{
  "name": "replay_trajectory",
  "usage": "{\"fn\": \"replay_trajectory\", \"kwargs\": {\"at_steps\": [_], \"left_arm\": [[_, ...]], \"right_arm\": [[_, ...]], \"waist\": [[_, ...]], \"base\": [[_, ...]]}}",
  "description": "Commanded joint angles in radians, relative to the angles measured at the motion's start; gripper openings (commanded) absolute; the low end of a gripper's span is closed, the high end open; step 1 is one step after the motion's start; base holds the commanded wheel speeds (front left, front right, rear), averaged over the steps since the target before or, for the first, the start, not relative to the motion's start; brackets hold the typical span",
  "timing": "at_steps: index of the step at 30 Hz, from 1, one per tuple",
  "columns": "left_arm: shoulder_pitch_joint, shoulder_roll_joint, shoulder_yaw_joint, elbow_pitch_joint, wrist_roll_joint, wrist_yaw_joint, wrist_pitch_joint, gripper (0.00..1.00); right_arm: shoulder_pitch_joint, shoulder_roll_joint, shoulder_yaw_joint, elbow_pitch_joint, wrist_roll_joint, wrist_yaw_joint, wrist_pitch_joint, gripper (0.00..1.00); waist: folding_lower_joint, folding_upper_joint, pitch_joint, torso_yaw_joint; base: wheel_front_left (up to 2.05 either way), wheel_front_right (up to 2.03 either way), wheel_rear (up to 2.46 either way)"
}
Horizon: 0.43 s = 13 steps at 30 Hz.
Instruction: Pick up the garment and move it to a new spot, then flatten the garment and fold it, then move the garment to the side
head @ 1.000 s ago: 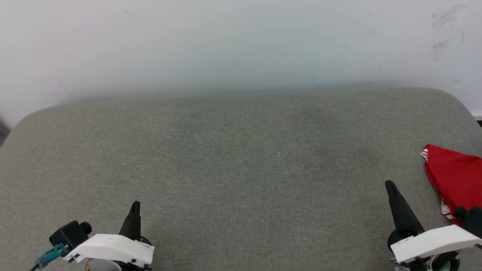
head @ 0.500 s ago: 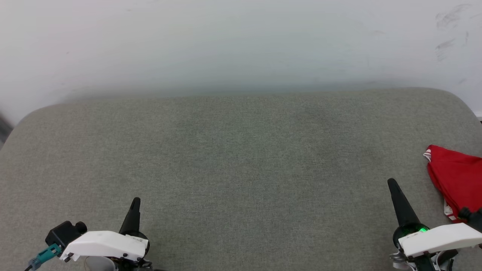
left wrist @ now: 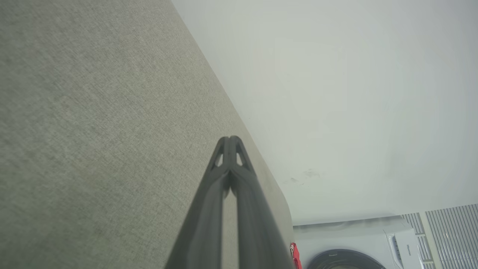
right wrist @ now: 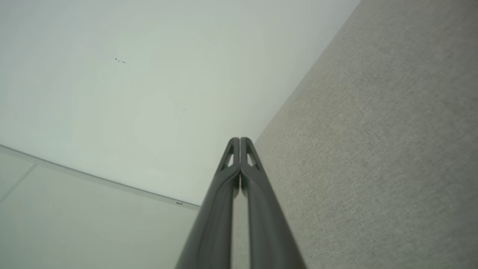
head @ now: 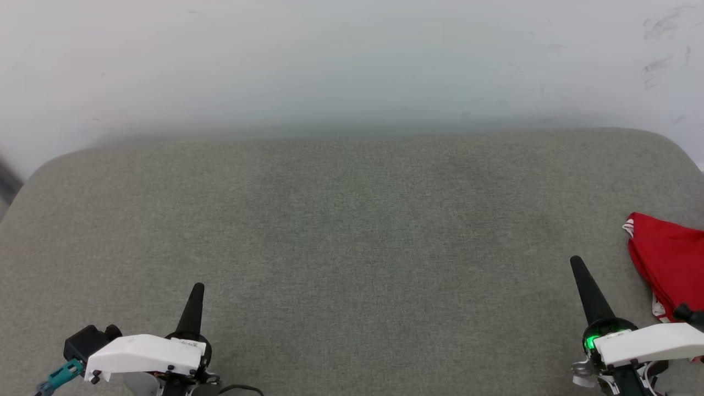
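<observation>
The garment (head: 670,263), red with a bit of striped trim, lies bunched at the far right edge of the grey padded surface (head: 352,231) in the head view, cut off by the frame. A sliver of the garment (left wrist: 295,254) also peeks past the surface's far end in the left wrist view. My right gripper (head: 576,263) stands shut and empty just left of the garment, apart from it. My left gripper (head: 198,288) is shut and empty at the lower left. Both wrist views show the left gripper (left wrist: 230,139) and the right gripper (right wrist: 239,139) with fingertips pressed together.
A white wall (head: 352,60) rises directly behind the surface. A washing machine (left wrist: 354,246) stands beyond the surface's far end in the left wrist view. A pale upright surface past the white wall's end edge shows in the right wrist view.
The camera has shifted slightly, sliding the garment toward the right edge. Both grippers' fingertips sit a little higher in the picture. Both stay shut.
</observation>
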Motion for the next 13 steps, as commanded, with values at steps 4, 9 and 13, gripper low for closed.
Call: {"fn": "replay_trajectory", "kwargs": {"at_steps": [4, 9, 13], "left_arm": [[-0.029, -0.009, 0.021, -0.002, -0.043, -0.019, 0.014, 0.00], [-0.034, -0.021, 0.042, 0.003, -0.094, -0.035, 0.032, 0.00], [-0.038, -0.029, 0.053, 0.006, -0.121, -0.043, 0.041, 0.00]], "right_arm": [[-0.029, -0.006, -0.006, 0.008, 0.059, 0.000, 0.005, 0.00], [-0.039, -0.005, -0.011, 0.024, 0.126, 0.000, 0.009, 0.00], [-0.043, -0.005, -0.014, 0.034, 0.162, 0.000, 0.011, 0.00]], "waist": [[0.0000, 0.0000, 0.001, 0.003], [0.0000, 0.0000, 0.003, 0.007], [0.0000, 0.0000, 0.004, 0.009]], "base": [[0.00, 0.00, 0.00], [0.00, 0.00, 0.00], [0.00, 0.00, 0.00]]}}
